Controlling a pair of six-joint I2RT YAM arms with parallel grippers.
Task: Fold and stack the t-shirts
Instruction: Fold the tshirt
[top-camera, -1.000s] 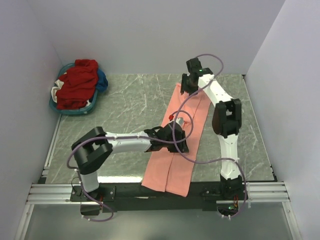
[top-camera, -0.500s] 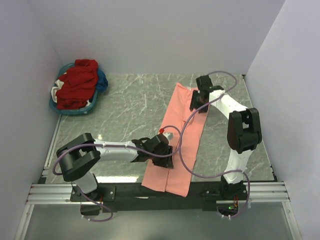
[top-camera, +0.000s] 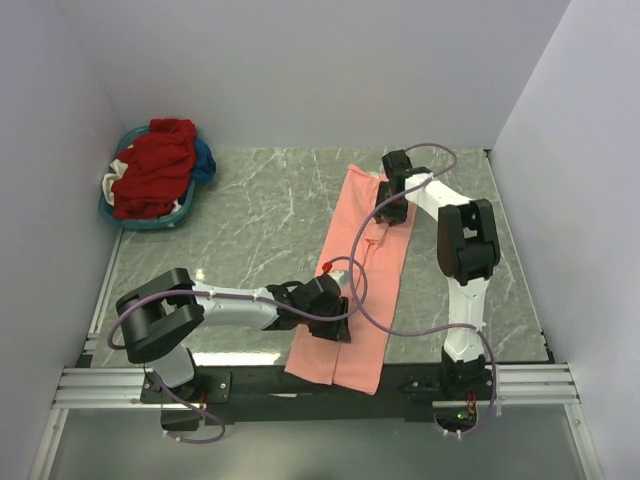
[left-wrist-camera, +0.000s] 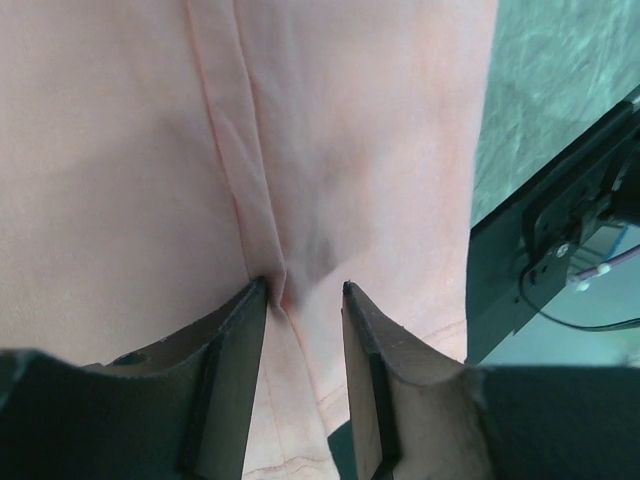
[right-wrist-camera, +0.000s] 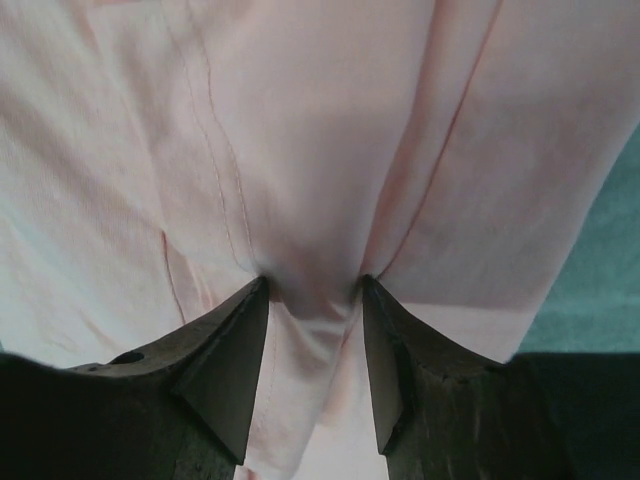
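Left gripper is part open on, and right (right-wrist-camera: 315, 280) gripper seemingly pinches, the unlabelled salmon-pink t-shirt (top-camera: 370, 240).

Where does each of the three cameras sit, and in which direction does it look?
Top external: above and behind the arms, looking down on the table, the basket, both arms and their bases.
Left wrist: on the left arm, looking down at the pink t-shirt; left gripper fingers press on a fold, at the table's near edge.
Right wrist: on the right arm, looking down at the far end of the shirt; right gripper fingers bunch cloth between them.
Shared: all three show the pink t-shirt.
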